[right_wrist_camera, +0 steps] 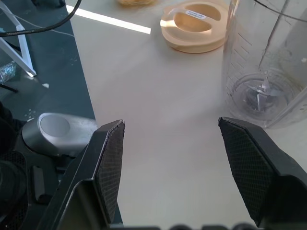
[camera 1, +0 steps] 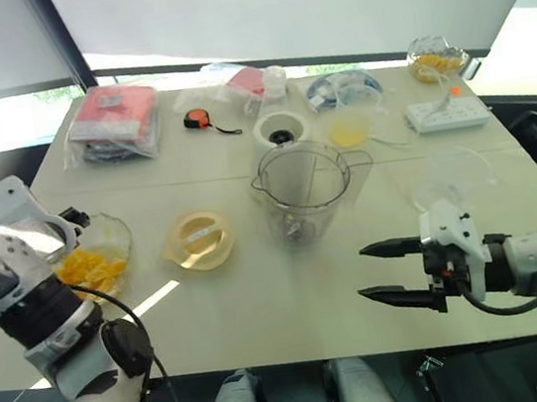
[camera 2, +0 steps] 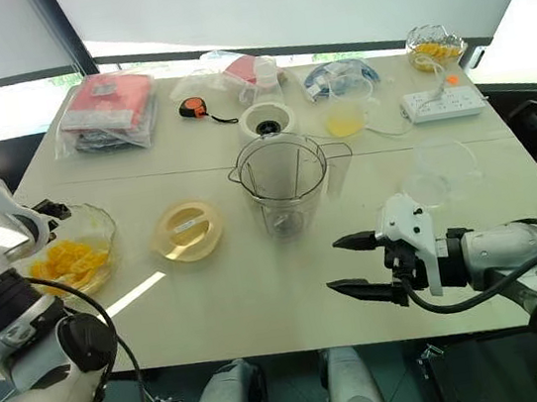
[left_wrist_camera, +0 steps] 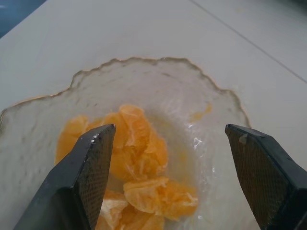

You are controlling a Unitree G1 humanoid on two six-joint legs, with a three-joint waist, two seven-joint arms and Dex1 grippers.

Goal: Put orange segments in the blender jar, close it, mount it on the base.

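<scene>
Head view: the blender jar (camera 1: 302, 191) stands upright at centre frame, lidless, the base (camera 1: 280, 127) just above it. The right gripper (camera 1: 390, 271) hangs spread and empty, lower right.

Left wrist view: the left gripper (left_wrist_camera: 168, 182), fingers wide, hovers over orange segments (left_wrist_camera: 139, 167) in a glass bowl (left_wrist_camera: 211, 100).

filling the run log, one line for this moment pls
left claw open over orange segments | right claw open, empty | blender jar empty, lid off

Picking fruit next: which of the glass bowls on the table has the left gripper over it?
The scalloped glass bowl of orange segments at the table's left edge; the left gripper hangs open above it. The other fruit bowl sits at the far right corner.
</scene>
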